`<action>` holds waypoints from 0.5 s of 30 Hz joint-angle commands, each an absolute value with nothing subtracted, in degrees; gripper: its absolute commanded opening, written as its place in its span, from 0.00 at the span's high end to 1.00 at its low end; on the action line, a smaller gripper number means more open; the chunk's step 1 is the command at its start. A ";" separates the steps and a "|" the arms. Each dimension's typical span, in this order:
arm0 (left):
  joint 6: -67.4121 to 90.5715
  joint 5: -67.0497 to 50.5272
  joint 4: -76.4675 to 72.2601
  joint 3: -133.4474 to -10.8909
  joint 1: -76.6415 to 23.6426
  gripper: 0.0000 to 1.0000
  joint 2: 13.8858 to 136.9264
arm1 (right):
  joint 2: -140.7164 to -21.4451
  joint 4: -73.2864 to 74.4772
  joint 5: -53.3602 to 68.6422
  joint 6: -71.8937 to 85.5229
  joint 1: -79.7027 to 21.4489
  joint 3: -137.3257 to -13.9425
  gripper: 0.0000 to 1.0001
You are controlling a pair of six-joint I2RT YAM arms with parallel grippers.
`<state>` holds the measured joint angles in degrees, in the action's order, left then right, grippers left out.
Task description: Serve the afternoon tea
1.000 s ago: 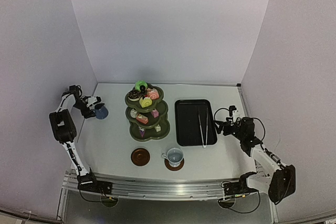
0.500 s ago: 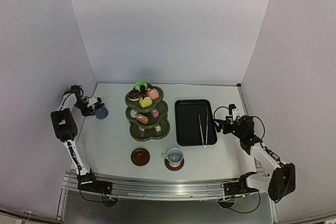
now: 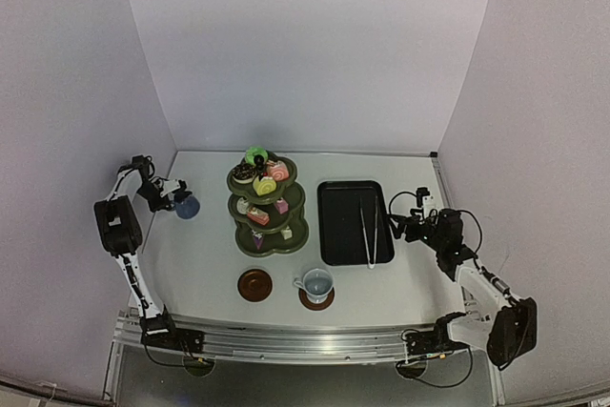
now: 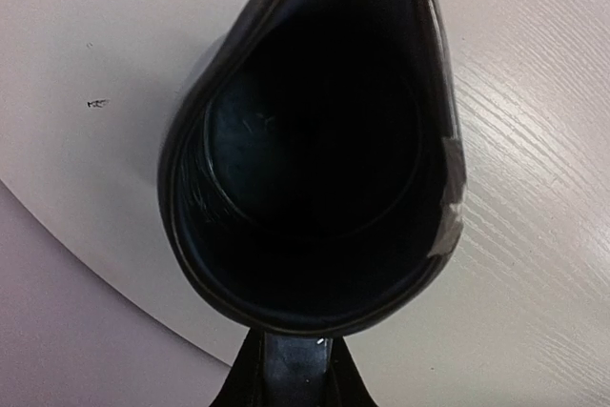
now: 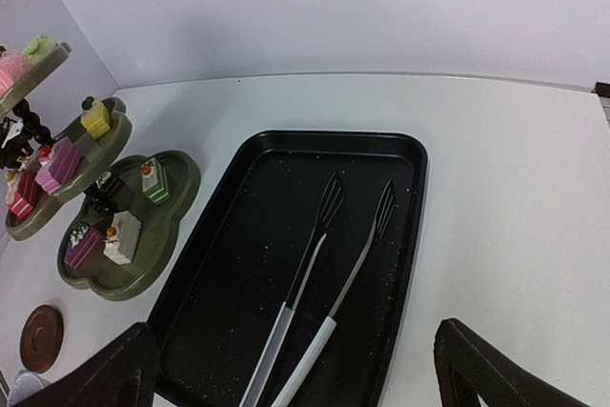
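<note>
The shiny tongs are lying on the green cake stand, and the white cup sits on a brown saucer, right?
Not quite. The tongs lie in the black tray, beside the green cake stand, not on it; the right wrist view shows this. The white cup does sit on a brown saucer.

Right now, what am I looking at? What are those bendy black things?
Those are two robot arms bolted to the front of a white table. One picture comes from a camera high above; the other two from small cameras on each arm's wrist. On the table are an olive-green three-tier flower-shaped stand of small colourful cakes, a black rectangular tray holding metal tongs, a white cup on a round brown saucer, and a second brown saucer, bare. The left arm's fingers are shut on a dark-blue cup, which fills that wrist's picture. The right arm's fingers are open, holding nothing.
</note>
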<state>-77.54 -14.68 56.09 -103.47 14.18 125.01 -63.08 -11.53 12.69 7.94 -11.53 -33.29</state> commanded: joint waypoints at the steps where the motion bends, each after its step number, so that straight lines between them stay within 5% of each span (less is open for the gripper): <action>1: -74.02 -13.84 61.72 -105.03 14.34 1.00 124.54 | -60.69 -11.31 13.54 8.14 -11.41 -36.43 0.02; 15: -65.58 -19.56 67.56 -79.24 1.32 1.00 90.69 | -56.68 -7.04 12.63 11.50 -11.41 -39.45 0.02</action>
